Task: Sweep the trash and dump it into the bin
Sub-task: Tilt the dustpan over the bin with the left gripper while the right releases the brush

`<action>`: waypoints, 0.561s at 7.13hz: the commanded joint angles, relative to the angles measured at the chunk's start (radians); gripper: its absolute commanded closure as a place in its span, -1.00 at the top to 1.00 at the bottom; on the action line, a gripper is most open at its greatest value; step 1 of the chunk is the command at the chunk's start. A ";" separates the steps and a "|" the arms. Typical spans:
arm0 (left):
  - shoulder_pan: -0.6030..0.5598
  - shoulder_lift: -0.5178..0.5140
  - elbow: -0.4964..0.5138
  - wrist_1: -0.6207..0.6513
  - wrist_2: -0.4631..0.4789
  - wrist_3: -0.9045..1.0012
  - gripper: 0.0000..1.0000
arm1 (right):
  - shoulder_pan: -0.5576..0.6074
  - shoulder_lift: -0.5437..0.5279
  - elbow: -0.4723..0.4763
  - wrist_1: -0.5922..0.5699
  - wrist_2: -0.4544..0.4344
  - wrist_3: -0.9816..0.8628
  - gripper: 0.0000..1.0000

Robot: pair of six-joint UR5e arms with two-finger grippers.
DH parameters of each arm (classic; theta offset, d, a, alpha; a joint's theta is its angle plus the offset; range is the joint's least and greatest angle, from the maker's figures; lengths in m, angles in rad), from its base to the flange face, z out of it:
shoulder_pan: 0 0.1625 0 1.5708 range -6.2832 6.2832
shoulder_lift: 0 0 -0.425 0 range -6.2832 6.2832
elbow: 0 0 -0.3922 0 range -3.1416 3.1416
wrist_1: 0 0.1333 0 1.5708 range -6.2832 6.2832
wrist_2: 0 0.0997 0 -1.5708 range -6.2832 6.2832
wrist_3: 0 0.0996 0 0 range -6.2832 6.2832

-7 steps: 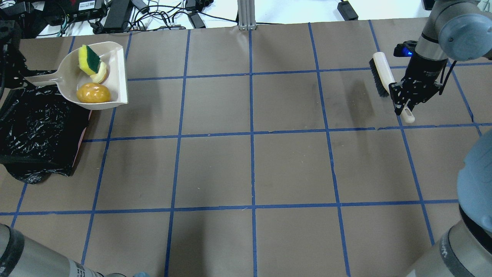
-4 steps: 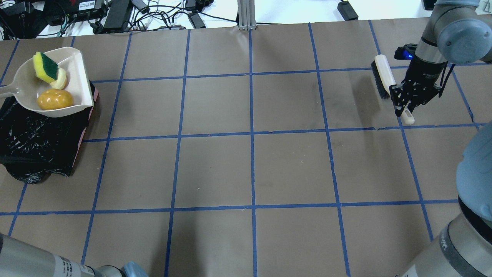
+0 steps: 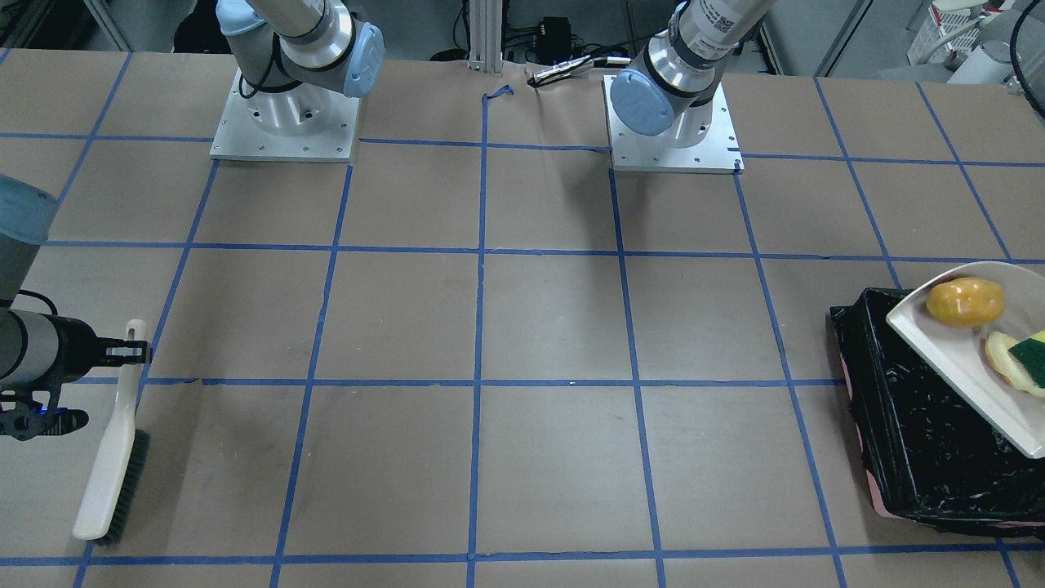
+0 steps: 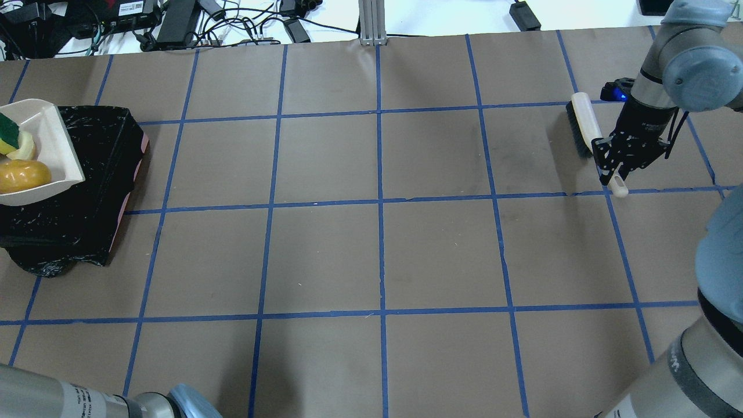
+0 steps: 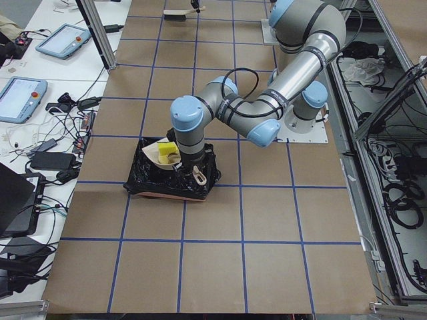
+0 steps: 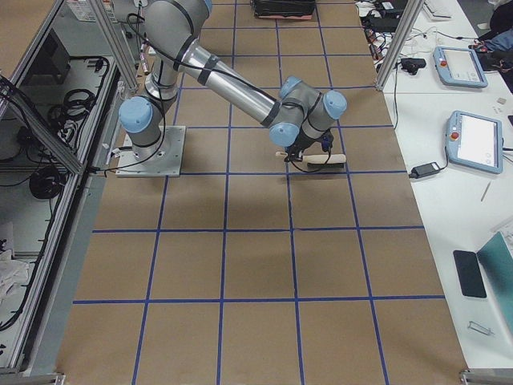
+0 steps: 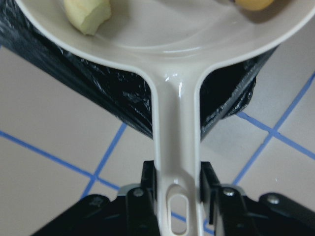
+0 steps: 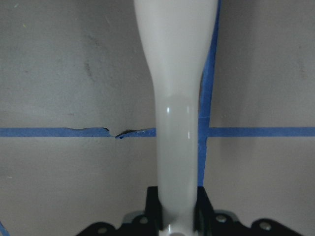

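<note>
The left fingers (image 7: 148,179) are closed tight on the flat handle of a beige plastic dustpan (image 4: 51,134), one finger on each side, just above the hanging slot at the handle's end. The pan is held in the air over the bin (image 4: 87,191), a rectangular box lined with crinkly black plastic that has a pinkish rim at its base. The bin stands on the tabletop (image 4: 377,249), brown paper crossed by a blue tape grid, at the robot's far left. All three pieces of trash lie inside the pan: a glossy brown-yellow potato-like lump (image 4: 23,176), a small yellow sponge with a green side (image 4: 7,139), and a pale cream curved foam scrap (image 4: 24,151) between them.

The right fingers (image 8: 153,209) are clamped on the narrow white handle of a hand brush with dark bristles (image 4: 583,125), near its end, well apart from the bin at the table's right. I cannot tell whether the bristles touch the paper.

A white printed label on the left arm (image 3: 718,16) is too small to read.
</note>
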 commanded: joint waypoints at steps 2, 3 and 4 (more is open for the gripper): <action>0.037 -0.012 -0.014 -0.002 0.014 -0.022 -1.00 | -0.001 0.005 0.003 -0.004 0.002 -0.006 -1.00; 0.045 -0.018 -0.022 0.009 0.048 -0.024 -1.00 | -0.001 0.003 0.003 -0.005 0.000 -0.006 -0.74; 0.045 -0.023 -0.022 0.024 0.080 -0.024 -1.00 | -0.001 0.000 0.002 -0.004 0.000 -0.009 0.36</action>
